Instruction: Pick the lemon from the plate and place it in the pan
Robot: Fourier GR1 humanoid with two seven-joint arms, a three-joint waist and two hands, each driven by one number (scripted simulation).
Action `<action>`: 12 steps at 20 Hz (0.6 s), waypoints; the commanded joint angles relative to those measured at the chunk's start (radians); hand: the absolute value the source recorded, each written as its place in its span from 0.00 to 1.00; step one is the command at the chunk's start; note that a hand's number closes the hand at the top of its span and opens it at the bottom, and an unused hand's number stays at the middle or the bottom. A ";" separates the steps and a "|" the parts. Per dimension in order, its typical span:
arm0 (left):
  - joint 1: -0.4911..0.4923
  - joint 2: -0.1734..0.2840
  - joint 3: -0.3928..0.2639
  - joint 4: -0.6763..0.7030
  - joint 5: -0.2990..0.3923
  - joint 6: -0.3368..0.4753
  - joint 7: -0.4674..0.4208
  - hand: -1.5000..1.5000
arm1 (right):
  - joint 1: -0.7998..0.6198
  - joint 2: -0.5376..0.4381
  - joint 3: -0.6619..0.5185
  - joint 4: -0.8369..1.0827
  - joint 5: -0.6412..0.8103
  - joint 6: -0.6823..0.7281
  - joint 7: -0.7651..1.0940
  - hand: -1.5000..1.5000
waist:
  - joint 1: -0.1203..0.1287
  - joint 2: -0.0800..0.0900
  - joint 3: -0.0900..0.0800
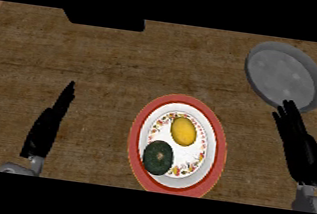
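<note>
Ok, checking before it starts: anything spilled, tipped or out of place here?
Nothing stands out. The lemon and a dark green fruit lie on the plate; the pan sits upright, holding nothing.

Dim, even light lies over the brown wood-grained worktop (106, 72), with no clear source. The grey round metal pan (284, 77) carries soft pale patches of sheen. The red-rimmed patterned plate (217, 137) casts hardly any shadow; nothing glares.
</note>
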 commanded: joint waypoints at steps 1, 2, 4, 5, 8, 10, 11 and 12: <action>-0.034 0.002 0.018 0.021 0.055 -0.081 0.020 0.50 | -0.041 -0.014 0.089 -0.041 0.103 0.037 -0.033 1.00 | 0.011 -0.026 0.000; -0.011 -0.045 -0.021 -0.016 0.055 -0.062 0.014 0.50 | -0.125 -0.021 0.165 -0.096 0.174 0.024 -0.007 1.00 | 0.040 -0.028 -0.002; -0.069 -0.074 -0.049 -0.043 0.097 -0.119 0.061 0.50 | -0.276 -0.075 0.253 -0.139 0.261 0.106 -0.004 1.00 | 0.100 -0.026 -0.007; -0.077 -0.098 -0.063 -0.044 0.114 -0.140 0.046 0.50 | -0.320 -0.085 0.313 -0.165 0.316 0.145 -0.026 1.00 | 0.122 -0.025 -0.011; -0.075 -0.157 -0.095 -0.043 0.159 -0.162 0.088 0.50 | -0.463 -0.226 0.315 -0.227 0.581 0.053 -0.088 1.00 | 0.106 -0.044 -0.019; -0.091 -0.163 -0.081 -0.059 0.204 -0.193 0.114 0.50 | -0.499 -0.116 0.413 -0.182 0.672 -0.002 -0.133 0.00 | 0.106 -0.018 -0.002; -0.093 -0.147 -0.053 -0.063 0.249 -0.235 0.117 0.50 | -0.520 -0.054 0.426 -0.162 0.683 -0.038 -0.157 0.00 | 0.087 -0.017 -0.001; -0.082 -0.154 -0.061 -0.087 0.243 -0.217 0.135 0.50 | -0.517 -0.013 0.448 -0.121 0.717 -0.074 -0.229 0.00 | 0.086 -0.017 0.002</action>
